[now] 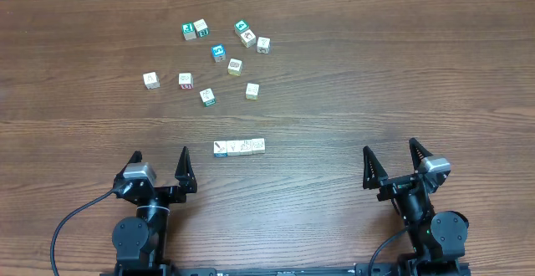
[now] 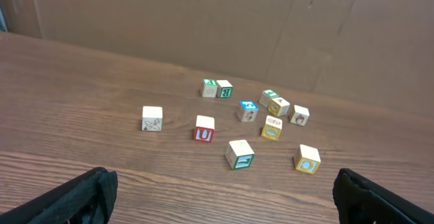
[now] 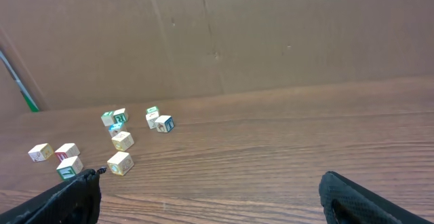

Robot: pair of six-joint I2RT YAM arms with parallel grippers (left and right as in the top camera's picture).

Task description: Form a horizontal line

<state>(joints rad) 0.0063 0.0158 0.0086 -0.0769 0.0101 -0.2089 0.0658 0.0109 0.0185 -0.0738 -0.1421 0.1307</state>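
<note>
Toward 3 o'clock of the wide-open, empty left gripper lies the horizontal line of four small pale wooden picture cubes, long axis 9-to-3, blue-edged end cube nearest it, well farther from the equally open, empty right gripper.

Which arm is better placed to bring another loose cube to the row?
Probably the left. The left gripper is open and sits nearer both the loose cubes and the row; the right gripper is farther off.
</note>
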